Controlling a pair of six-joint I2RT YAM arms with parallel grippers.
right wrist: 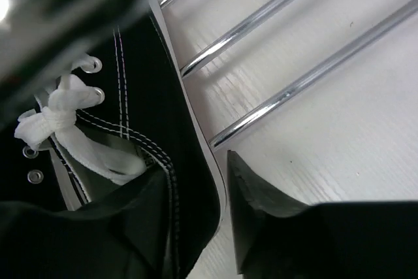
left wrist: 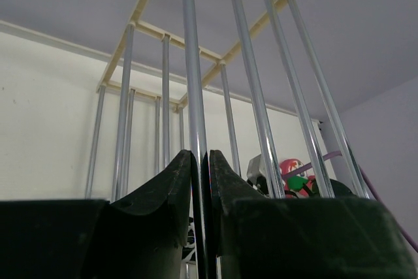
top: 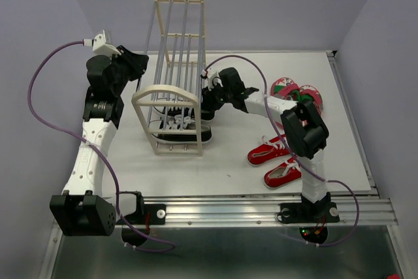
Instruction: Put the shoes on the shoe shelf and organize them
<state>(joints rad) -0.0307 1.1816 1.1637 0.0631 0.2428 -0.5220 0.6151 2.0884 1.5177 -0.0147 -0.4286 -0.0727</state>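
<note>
The shoe shelf (top: 166, 87) stands left of the table's middle, with cream arched ends and silver rods (right wrist: 261, 14). My left gripper (top: 140, 63) is at its far left side, shut on one silver rod (left wrist: 196, 96). The black sneakers (top: 183, 129) sit low inside the shelf's near end. My right gripper (top: 208, 106) reaches in from the right. In the right wrist view its jaws (right wrist: 194, 168) straddle the side wall of one black sneaker (right wrist: 144, 83), one finger inside and one finger (right wrist: 261, 207) just outside the white sole. Two red sneakers (top: 268, 151) lie at the front right.
The pink flip-flops with green straps (top: 294, 89) lie at the back right, and show through the rods in the left wrist view (left wrist: 290, 171). A metal rail (top: 261, 208) runs along the table's near edge. Purple cables loop from both arms.
</note>
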